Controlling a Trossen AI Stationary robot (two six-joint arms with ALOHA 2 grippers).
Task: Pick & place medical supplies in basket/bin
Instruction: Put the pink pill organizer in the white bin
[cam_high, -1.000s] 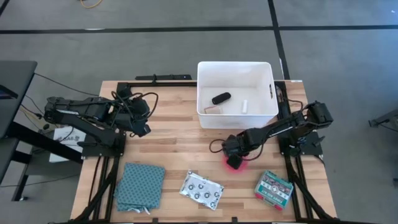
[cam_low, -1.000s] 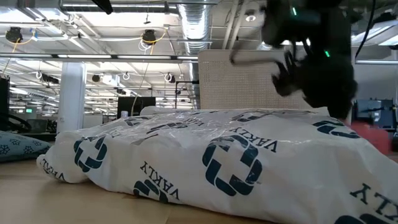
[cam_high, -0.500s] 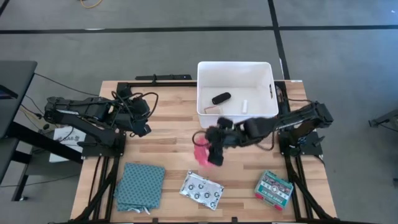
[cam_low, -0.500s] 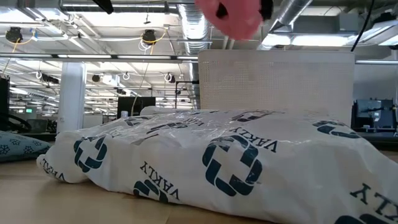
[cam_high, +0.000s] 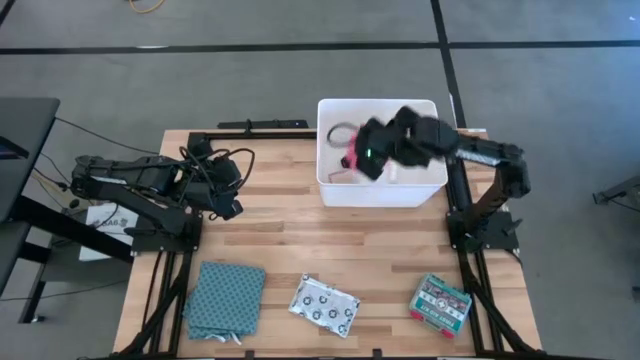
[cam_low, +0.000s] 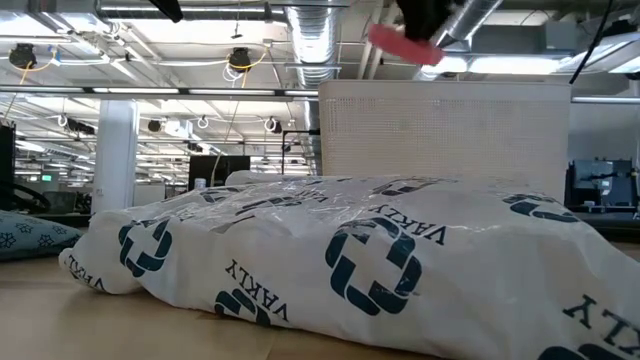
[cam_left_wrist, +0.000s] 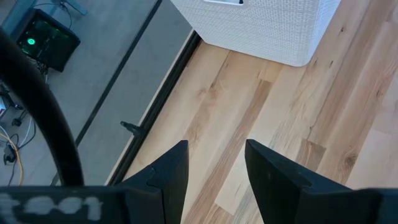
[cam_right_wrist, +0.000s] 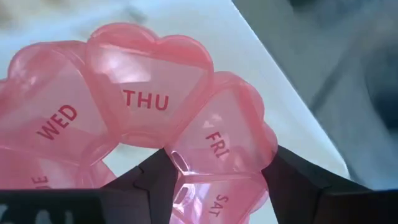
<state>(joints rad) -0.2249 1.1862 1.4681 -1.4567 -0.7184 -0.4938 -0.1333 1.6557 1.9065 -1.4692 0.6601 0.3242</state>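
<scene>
The right end effector (cam_high: 358, 160) gripped the pink pill organiser (cam_right_wrist: 149, 118) directly above the bin (cam_high: 380, 190). The left end effector (cam_left_wrist: 214, 165), slightly parted and empty, waited at the counter's (cam_high: 280, 250) far left.

Pink pill organiser (cam_right_wrist: 137, 118) cut off at frame edge, white tub (cam_high: 330, 190) interior partly hidden by right arm
</scene>
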